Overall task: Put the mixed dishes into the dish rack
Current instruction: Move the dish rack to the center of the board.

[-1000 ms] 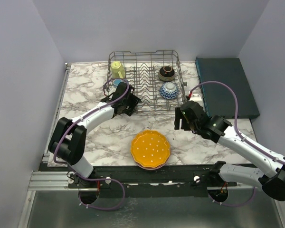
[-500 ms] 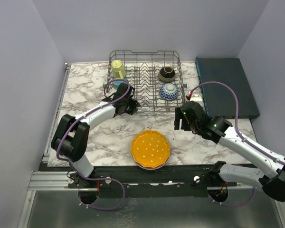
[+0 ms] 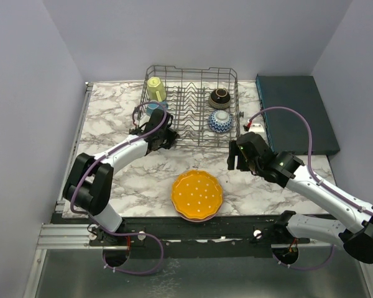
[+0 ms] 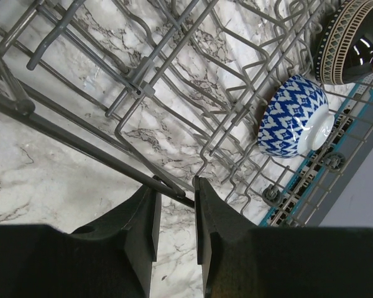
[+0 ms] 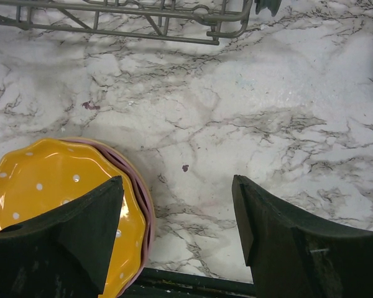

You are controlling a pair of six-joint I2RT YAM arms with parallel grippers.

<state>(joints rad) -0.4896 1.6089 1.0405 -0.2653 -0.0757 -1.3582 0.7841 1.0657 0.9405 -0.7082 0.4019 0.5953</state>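
Left gripper [image 4: 176, 189] pinches the near rim of the rack [image 3: 188, 99]; inside it, mugs [image 3: 155, 89] left, bowls [image 3: 220, 120] right. Right gripper [image 5: 177, 186] gapes over marble [image 5: 248, 112] before the rack.

High overview, close downward wrist views, common dish rack [image 3: 185, 99]

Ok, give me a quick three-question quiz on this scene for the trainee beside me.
1. True or false: the orange plate lies on a pink plate.
2. The left gripper is shut on: A a mug, B the rim wire of the rack, C a bowl.
3. How many bowls sit in the rack?
Key: 1 true; 2 B; 3 two, the dark bowl and the blue-and-white bowl.
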